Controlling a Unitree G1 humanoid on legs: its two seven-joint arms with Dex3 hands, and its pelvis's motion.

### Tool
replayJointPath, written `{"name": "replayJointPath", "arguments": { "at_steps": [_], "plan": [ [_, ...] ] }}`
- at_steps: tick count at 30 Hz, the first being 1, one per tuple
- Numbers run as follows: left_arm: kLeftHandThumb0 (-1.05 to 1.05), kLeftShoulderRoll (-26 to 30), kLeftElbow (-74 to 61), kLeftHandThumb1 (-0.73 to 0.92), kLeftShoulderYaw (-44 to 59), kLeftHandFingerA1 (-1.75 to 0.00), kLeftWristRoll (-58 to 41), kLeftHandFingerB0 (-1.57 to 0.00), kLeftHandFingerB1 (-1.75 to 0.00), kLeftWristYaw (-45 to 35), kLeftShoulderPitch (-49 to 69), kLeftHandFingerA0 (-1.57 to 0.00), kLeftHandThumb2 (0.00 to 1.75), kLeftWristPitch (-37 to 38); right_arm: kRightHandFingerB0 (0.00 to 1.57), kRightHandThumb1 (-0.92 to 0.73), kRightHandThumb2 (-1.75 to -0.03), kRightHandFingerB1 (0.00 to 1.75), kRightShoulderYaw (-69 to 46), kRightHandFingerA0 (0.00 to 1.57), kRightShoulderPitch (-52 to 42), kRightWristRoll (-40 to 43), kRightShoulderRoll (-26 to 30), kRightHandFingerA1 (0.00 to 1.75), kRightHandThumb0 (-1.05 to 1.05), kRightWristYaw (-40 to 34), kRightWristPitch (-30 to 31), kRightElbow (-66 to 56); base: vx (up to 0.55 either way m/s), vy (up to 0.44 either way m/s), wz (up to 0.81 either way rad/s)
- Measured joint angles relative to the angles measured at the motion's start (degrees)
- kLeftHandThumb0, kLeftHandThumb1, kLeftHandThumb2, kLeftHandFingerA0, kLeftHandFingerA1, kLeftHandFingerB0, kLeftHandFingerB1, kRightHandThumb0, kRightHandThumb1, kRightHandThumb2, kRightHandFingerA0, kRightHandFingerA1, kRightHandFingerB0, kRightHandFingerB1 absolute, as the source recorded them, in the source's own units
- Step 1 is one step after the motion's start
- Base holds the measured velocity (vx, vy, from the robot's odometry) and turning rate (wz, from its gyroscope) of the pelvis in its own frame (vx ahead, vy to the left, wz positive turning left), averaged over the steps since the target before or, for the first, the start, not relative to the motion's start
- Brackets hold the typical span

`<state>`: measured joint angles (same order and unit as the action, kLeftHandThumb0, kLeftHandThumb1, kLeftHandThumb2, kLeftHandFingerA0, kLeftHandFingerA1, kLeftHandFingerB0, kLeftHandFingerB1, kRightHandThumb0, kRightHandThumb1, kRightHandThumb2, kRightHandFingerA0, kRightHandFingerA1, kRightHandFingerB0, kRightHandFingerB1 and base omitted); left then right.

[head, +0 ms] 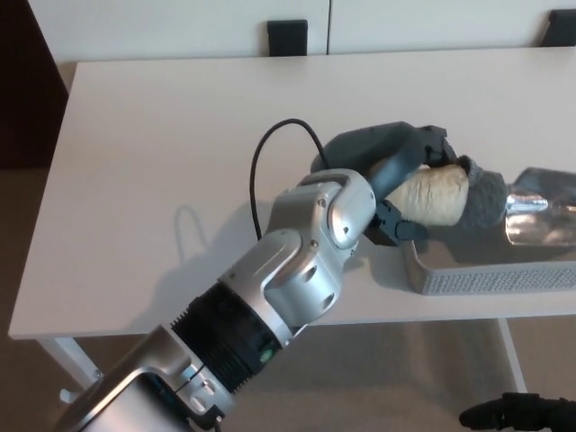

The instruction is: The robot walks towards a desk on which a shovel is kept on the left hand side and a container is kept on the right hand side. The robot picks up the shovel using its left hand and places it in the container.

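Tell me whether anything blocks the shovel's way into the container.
Nothing visible does. The left hand is shut on the shovel by its pale handle, and its shiny scoop end already hangs over the grey container at the desk's right edge. The container's inside is partly hidden.
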<state>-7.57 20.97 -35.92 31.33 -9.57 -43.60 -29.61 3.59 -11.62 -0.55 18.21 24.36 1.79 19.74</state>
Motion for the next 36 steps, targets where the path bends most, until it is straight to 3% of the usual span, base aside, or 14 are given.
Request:
{"name": "replayJointPath", "arguments": {
  "at_steps": [2, 5, 10, 22, 25, 26, 28, 29, 30, 31, 32, 34, 35, 36],
  "plan": [
    [-0.27, 0.0, 0.0, 0.8, 0.4, -1.4, 0.0, -0.64, -0.62, 0.0, 0.0, -0.77, 0.66, 0.0, 0.61, -0.59, -0.55, 0.51, 0.0, 0.72, -0.1, 0.0, 0.0, 0.57, -0.24, 0.0, 0.0, 0.0, 0.0, 0.0, 0.0],
    [-0.29, 0.1, 0.1, 0.81, 0.7, -1.32, 0.0, -0.59, -0.54, 0.0, 0.0, -0.81, 0.65, 0.0, 0.61, -0.59, -0.55, 0.51, 0.1, 0.73, -0.4, -0.1, 0.0, 0.57, -0.24, -0.1, 0.0, -0.1, 0.0, 0.0, 0.0],
    [-0.23, 0.3, 0.2, 0.67, -0.2, -1.56, 1.0, -0.66, -0.72, 0.6, 0.0, -0.76, 0.63, 0.0, 0.61, -0.58, -0.55, 0.52, 0.3, 0.71, -0.8, -0.1, 0.0, 0.57, -0.24, -0.1, 0.0, -0.1, 0.0, 0.0, 0.0],
    [-0.22, 0.5, 2.1, 0.68, -5.0, -1.5, 5.1, -0.65, -0.78, 1.0, -0.3, -0.75, 0.63, -0.1, 0.6, -0.58, -0.55, 0.51, 0.3, 0.72, -0.6, -0.1, 0.1, 0.57, -0.27, 0.1, 0.0, -0.3, 0.0, 0.0, 0.0],
    [-0.22, 0.4, 2.5, 0.64, -5.6, -1.52, 5.7, -0.64, -1.06, 1.0, -0.6, -0.74, 0.61, -0.1, 0.6, -0.57, -0.56, 0.52, 0.3, 0.71, -0.5, -0.1, 0.1, 0.59, -0.22, 0.3, 0.0, -0.3, 0.0, 0.0, 0.0],
    [-0.21, 0.3, 2.6, 0.65, -5.7, -1.56, 5.9, -0.65, -0.95, 1.0, -0.7, -0.74, 0.61, -0.1, 0.6, -0.57, -0.56, 0.52, 0.3, 0.71, -0.5, -0.1, 0.1, 0.58, -0.22, 0.4, 0.0, -0.3, 0.0, 0.0, 0.0],
    [-0.32, -0.1, 2.8, 0.62, -5.8, -1.33, 6.1, -0.62, -0.73, 0.9, -1.2, -0.81, 0.6, -0.1, 0.61, -0.58, -0.55, 0.52, 0.3, 0.72, -0.4, -0.1, 0.1, 0.58, -0.26, 0.6, 0.0, -0.3, 0.0, 0.0, 0.0],
    [-0.55, -0.4, 2.8, 0.49, -5.7, -0.94, 6.1, -0.4, -0.51, 0.9, -1.3, -0.89, 0.83, -0.1, 0.61, -0.58, -0.55, 0.51, 0.3, 0.73, -0.3, -0.1, 0.1, 0.58, -0.27, 0.6, 0.0, -0.2, 0.0, 0.0, 0.0],
    [-0.55, -0.9, 2.8, 0.49, -5.5, -0.94, 6.1, -0.4, -0.51, 0.9, -1.2, -0.89, 0.83, -0.1, 0.61, -0.58, -0.55, 0.51, 0.3, 0.73, -0.3, -0.1, 0.1, 0.58, -0.27, 0.7, 0.0, -0.2, 0.0, 0.0, 0.0],
    [-0.69, -1.6, 2.8, 0.63, -5.3, -0.59, 6.0, -0.17, -0.27, 0.9, -1.2, -0.64, 0.6, -0.1, 0.61, -0.58, -0.55, 0.51, 0.3, 0.72, -0.1, -0.1, 0.1, 0.58, -0.26, 0.7, 0.0, -0.2, 0.0, 0.0, 0.0],
    [-0.81, -1.8, 2.8, 0.53, -5.1, -0.46, 5.9, -0.02, -0.2, 0.7, -1.3, -0.13, 0.88, -0.1, 0.6, -0.58, -0.55, 0.51, 0.3, 0.71, -0.1, -0.1, 0.1, 0.58, -0.27, 0.7, 0.0, -0.2, 0.0, 0.0, 0.0],
    [-0.86, -2.3, 2.6, 0.54, -5.1, -0.1, 5.5, 0.0, -0.13, -1.2, -1.9, 0.0, 0.96, -0.1, 0.6, -0.58, -0.55, 0.5, 0.3, 0.72, 0.0, -0.1, 0.1, 0.57, -0.25, 0.8, 0.0, -0.2, 0.0, 0.0, 0.0],
    [-0.91, -2.3, 2.4, 0.71, -5.1, -0.05, 5.4, 0.0, -0.16, -2.0, -2.3, 0.0, 0.63, -0.1, 0.61, -0.58, -0.55, 0.5, 0.3, 0.73, 0.1, -0.1, 0.1, 0.57, -0.26, 0.8, 0.0, -0.2, 0.0, 0.0, 0.0],
    [-0.97, -2.5, 2.2, 0.62, -5.3, 0.0, 5.3, 0.0, -0.05, -2.9, -2.5, 0.0, 1.01, -0.1, 0.61, -0.58, -0.55, 0.5, 0.4, 0.73, 0.1, -0.1, 0.1, 0.57, -0.25, 0.8, 0.1, -0.3, 0.0, 0.0, 0.0]
  ]
}}
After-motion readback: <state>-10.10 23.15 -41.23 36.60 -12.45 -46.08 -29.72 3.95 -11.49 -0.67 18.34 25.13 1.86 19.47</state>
